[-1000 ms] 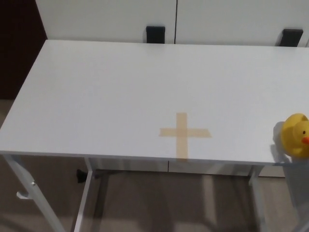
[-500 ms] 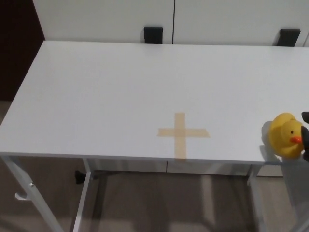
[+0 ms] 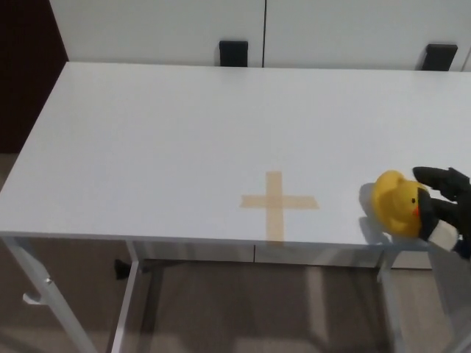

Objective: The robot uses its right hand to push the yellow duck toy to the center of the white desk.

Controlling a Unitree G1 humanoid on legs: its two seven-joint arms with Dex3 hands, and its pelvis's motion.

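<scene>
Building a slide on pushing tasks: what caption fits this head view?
Right hand against the yellow duck toy near the white desk front-right edge, right of a tape cross.

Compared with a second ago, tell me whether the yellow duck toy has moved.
Yes. The yellow duck toy has slid toward picture left along the desk's front edge, closer to the tape cross, with the right robot hand now against it.

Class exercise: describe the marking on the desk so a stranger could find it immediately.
Start at the white rectangular desk and follow its near edge rightwards past the middle. The flat tan tape cross lies there, left of the yellow rubber duck toy; it is the only mark on the surface.
</scene>
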